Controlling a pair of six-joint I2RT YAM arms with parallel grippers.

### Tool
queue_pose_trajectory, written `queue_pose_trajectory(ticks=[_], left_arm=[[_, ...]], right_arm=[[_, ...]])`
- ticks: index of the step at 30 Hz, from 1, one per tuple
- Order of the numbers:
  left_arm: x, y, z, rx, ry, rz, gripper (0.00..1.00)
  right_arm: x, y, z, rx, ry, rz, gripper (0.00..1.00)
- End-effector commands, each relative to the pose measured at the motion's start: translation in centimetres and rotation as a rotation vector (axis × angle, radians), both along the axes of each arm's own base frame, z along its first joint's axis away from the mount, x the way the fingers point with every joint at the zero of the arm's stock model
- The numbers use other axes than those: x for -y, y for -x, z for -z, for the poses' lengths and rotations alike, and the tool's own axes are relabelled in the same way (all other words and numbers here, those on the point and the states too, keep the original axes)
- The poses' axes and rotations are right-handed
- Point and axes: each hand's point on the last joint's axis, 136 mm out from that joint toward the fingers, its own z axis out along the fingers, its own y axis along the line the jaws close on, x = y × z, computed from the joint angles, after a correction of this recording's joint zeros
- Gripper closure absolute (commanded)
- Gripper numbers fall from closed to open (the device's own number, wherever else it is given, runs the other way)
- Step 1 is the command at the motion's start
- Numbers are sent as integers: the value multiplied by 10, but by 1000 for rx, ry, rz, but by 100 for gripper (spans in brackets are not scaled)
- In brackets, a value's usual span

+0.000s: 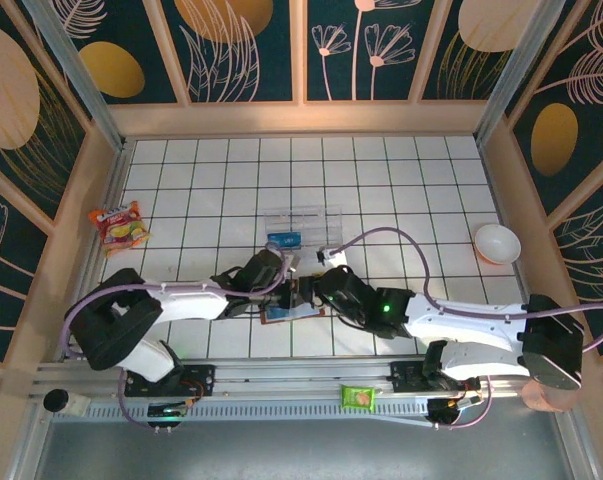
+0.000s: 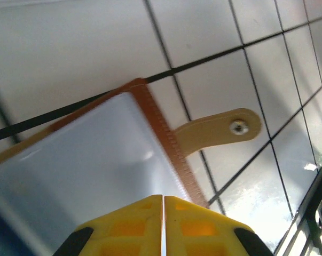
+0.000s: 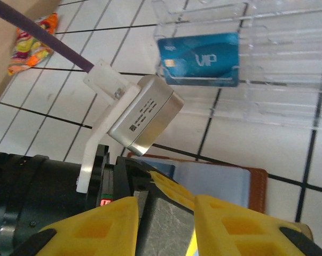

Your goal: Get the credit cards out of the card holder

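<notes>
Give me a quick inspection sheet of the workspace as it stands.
Surface: white tiled table; no spills seen.
Job's things: card holder lies open between the two arms; one blue credit card lies in the clear plastic box.
Clutter: orange snack packet at far left; white bowl at right; green snack packet on the front rail.
Grippers: left gripper jaws shut at the card holder's edge; right gripper jaws apart over the card holder, nothing seen held.
Cables: purple cables loop from both wrists.
Surroundings: wooden frame with leaf-patterned panels.
</notes>
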Motion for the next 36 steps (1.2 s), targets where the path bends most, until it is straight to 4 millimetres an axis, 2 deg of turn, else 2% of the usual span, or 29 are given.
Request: queue_pose_trajectory(ticks=[1,3,5,11,13,17,21,24,27,32,36], left_arm=[[8,7,12,-32,-35,68,87],[9,9,20,-56,-50,73,88],[6,5,16,-37,-51,50,89],[-25,-12,-40,115,23,-121,82],[-42,-13,-45,125,35,-171,81],[-80,-10,-25,93,-3,-244,81],[-104,-4,-6,74,-38,-278,70],[-104,-2,-2,76,-33,-261,60],[-101,-2,2,77,-35,-244,57],[-100,-5,10,71,-54,-239,60],[-107,-6,18,70,-106,-252,68]], right_arm=[[19,-5,11,-16,30,78,68],[22,-5,15,-21,37,87,70],[22,-5,16,-22,40,87,71],[14,-6,18,-56,15,27,74],[7,-6,22,-97,-12,-26,74],[-18,-1,35,-201,-39,-166,73],[-45,10,49,-301,-25,-287,71],[-57,14,57,-363,-34,-337,70],[-62,13,64,-402,-33,-348,69],[-64,6,75,-448,-25,-318,71],[-63,0,82,-475,-26,-282,73]])
